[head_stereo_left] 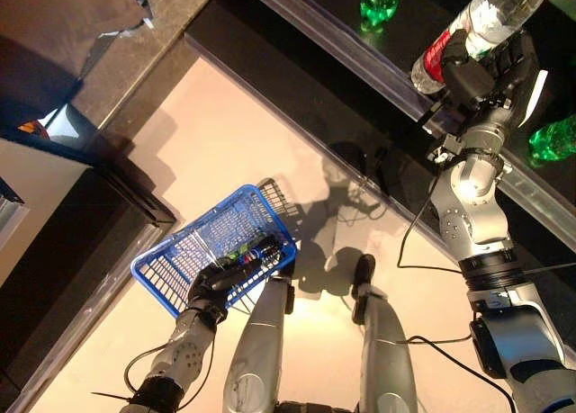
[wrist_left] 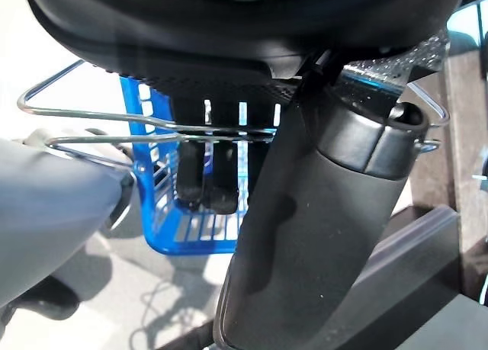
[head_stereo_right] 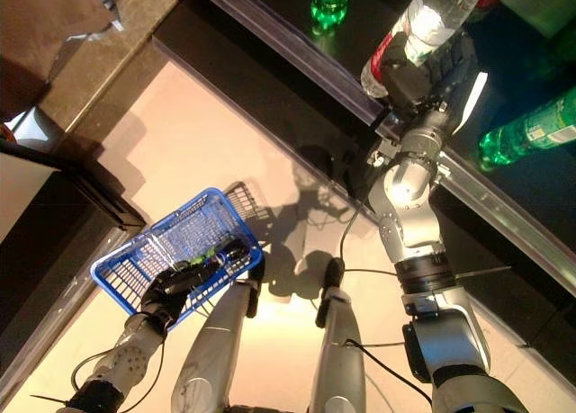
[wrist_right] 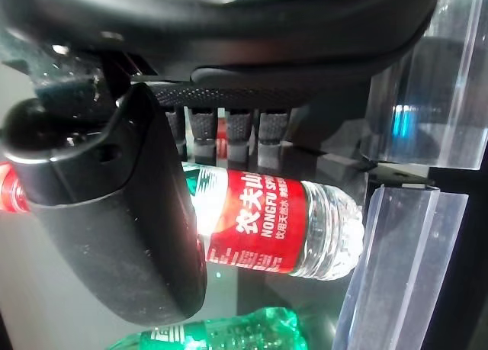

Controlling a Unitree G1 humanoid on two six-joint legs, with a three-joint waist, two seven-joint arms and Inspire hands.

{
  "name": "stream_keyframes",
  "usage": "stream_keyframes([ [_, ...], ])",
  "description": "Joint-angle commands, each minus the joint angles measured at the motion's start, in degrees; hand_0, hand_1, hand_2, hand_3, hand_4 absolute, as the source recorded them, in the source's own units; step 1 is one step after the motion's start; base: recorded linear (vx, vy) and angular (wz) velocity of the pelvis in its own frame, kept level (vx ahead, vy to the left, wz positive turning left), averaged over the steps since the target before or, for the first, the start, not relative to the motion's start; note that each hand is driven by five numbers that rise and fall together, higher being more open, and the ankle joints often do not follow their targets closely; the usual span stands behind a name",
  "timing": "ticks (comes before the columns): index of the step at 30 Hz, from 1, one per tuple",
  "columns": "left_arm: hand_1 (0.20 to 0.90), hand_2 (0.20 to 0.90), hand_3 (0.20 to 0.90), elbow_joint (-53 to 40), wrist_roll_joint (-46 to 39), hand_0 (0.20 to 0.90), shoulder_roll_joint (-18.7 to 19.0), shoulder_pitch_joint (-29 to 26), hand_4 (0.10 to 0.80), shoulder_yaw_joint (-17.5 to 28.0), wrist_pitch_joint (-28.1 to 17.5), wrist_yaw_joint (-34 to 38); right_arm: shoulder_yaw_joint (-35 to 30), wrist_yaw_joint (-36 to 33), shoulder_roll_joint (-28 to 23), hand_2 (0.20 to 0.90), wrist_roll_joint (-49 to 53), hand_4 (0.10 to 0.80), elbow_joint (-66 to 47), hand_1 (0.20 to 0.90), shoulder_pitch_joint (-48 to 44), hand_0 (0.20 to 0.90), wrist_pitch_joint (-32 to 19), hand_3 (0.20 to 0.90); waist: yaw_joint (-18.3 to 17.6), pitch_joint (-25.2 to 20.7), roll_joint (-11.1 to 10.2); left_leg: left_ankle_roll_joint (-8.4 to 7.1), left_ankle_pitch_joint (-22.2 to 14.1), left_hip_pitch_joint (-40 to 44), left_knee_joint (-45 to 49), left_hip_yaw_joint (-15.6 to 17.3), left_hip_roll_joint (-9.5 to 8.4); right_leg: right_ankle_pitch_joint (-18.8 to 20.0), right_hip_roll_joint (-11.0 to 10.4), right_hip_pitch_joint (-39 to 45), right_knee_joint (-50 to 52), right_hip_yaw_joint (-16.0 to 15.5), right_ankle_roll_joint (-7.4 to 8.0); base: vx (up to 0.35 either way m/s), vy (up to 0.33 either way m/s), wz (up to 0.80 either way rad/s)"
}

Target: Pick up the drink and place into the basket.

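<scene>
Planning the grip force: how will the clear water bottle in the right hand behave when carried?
The water bottle looks full, so probably heavy for its size. Its smooth round body may slip or roll inside the right hand curled round it.

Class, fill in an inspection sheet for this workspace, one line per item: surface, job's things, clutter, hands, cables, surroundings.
Surface: dark glass shelf with a clear front rail.
Job's things: clear water bottle with red label, held standing on the shelf; blue basket held low over the floor.
Clutter: green bottles on the shelf.
Hands: right hand curled round the bottle; left hand hooked on the basket's wire handles.
Cables: thin black ones along both arms.
Surroundings: pale floor, dark cabinet.
</scene>
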Motion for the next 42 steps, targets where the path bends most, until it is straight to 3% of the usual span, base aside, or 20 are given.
stream_keyframes([
  [1,0.300,0.300,0.200,-14.73,-0.52,0.300,1.77,4.04,0.100,1.63,-4.97,-6.13,-0.74,2.96,-4.97,0.300,-2.32,0.100,-6.97,0.300,-5.92,0.300,-5.80,0.200,0.88,-1.09,1.60,2.94,1.59,8.44,-9.59,-1.15,-3.10,-5.40,1.09,8.00,1.10,-2.33,-1.71,-0.043,-0.072,0.05],
  [4,0.300,0.300,0.200,-15.10,-0.05,0.300,1.79,4.01,0.100,2.06,-4.68,-6.14,-1.09,2.59,-4.93,0.300,-3.40,0.100,-8.56,0.300,-4.78,0.300,-6.82,0.200,1.03,-1.10,1.11,2.45,2.78,12.46,-13.21,-1.78,-3.03,-4.64,0.93,12.18,-2.32,-2.98,-1.37,-0.028,-0.076,0.06],
  [13,0.300,0.300,0.200,-13.90,2.23,0.300,0.34,5.54,0.100,3.23,-3.34,-6.84,-1.69,3.18,-3.75,0.300,-5.49,0.100,-17.44,0.300,1.26,0.300,-7.66,0.200,1.07,-7.95,-1.48,0.83,4.84,20.76,-22.29,-2.78,-1.33,-3.22,1.73,22.03,-11.93,-3.95,-1.13,0.028,-0.069,0.05],
  [20,0.300,0.300,0.200,-14.42,4.81,0.300,-1.17,7.15,0.100,4.23,-1.73,-6.80,-0.32,5.78,-1.78,0.300,-7.42,0.100,-23.43,0.300,7.12,0.300,-7.19,0.200,0.80,-12.96,-3.06,0.07,5.21,25.02,-24.75,-3.11,-0.15,-3.68,2.65,27.40,-14.70,-4.62,-1.70,0.088,-0.057,-0.04],
  [28,0.300,0.300,0.200,-13.22,4.73,0.300,-1.83,7.64,0.100,4.51,-0.12,-7.05,0.97,8.35,-0.57,0.300,-7.32,0.100,-26.81,0.300,9.55,0.300,-5.31,0.200,0.38,-16.43,-3.37,-0.79,5.33,27.45,-25.61,-3.55,0.74,-4.22,3.19,30.19,-15.55,-4.89,-2.09,0.071,-0.029,0.00],
  [32,0.300,0.300,0.200,-16.70,4.18,0.300,-1.77,7.74,0.100,4.67,1.16,-8.86,3.50,14.41,0.60,0.300,-4.79,0.100,-28.79,0.300,13.89,0.300,-2.06,0.200,-0.14,-17.99,-3.23,-1.19,5.56,28.45,-26.29,-3.94,1.12,-4.71,3.48,31.09,-15.68,-4.81,-2.28,0.053,-0.008,-0.03],
  [42,0.300,0.300,0.200,-31.43,-1.87,0.300,-0.77,5.75,0.100,3.42,6.17,-9.47,11.12,23.67,4.59,0.300,-2.49,0.100,-26.80,0.300,26.79,0.300,-0.56,0.200,-0.81,-19.32,-2.29,-1.63,6.52,29.81,-27.40,-4.68,1.71,-5.16,3.20,32.41,-15.72,-6.05,-1.93,0.013,-0.001,0.00],
])
